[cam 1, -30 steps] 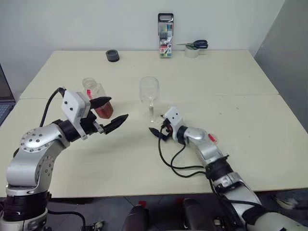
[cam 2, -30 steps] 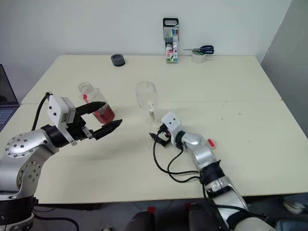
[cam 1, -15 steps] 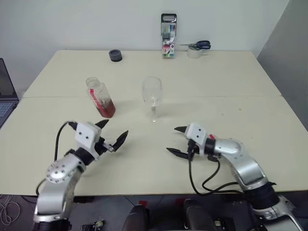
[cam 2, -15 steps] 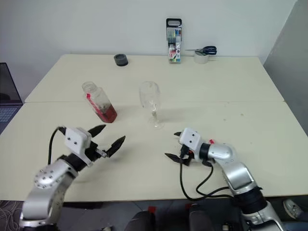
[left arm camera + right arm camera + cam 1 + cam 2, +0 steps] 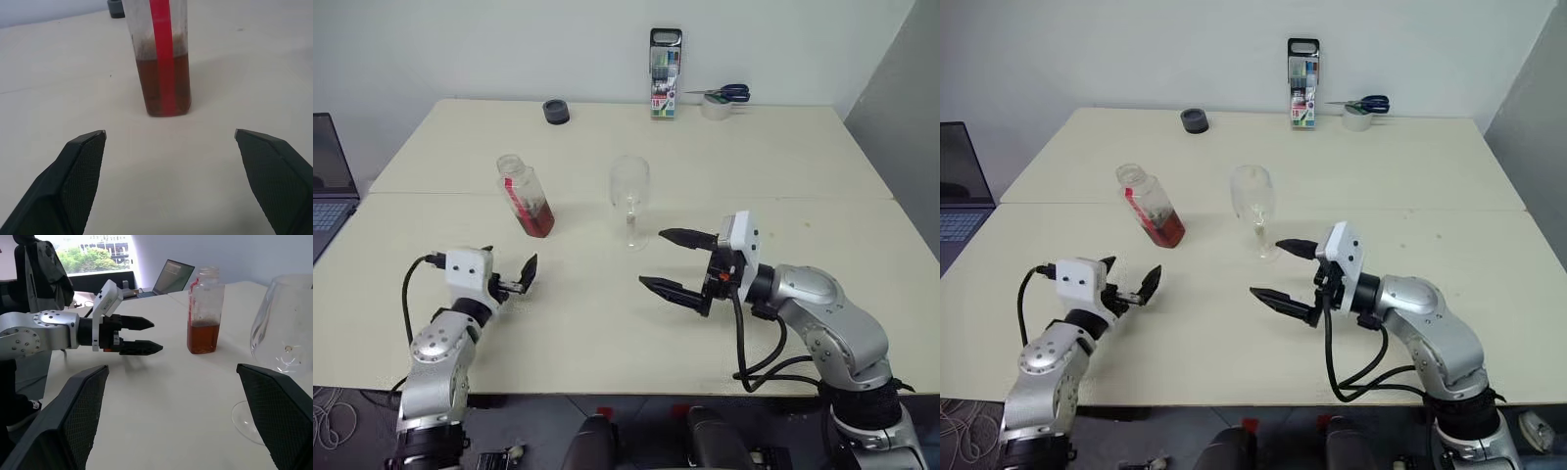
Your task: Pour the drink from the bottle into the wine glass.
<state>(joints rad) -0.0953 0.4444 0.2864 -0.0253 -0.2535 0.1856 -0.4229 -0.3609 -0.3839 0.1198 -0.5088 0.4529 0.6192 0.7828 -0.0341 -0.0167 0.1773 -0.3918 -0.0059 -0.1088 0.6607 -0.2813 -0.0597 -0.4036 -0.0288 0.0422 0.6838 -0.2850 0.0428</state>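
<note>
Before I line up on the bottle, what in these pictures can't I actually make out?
- Bottle: its mouth is cut off by the left wrist view's upper edge.
- Wine glass: its far side is cut off by the right wrist view's edge; whether it holds any drink is too faint to tell in the head views.
- Marker case: too small to read.

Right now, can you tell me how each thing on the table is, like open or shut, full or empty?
bottle: upright, cap off, partly full of reddish-brown drink.
wine glass: upright, looks empty.
left gripper: open, holding nothing.
right gripper: open, holding nothing.
laptop: lid open.
scissors: lying on the tape roll.
</note>
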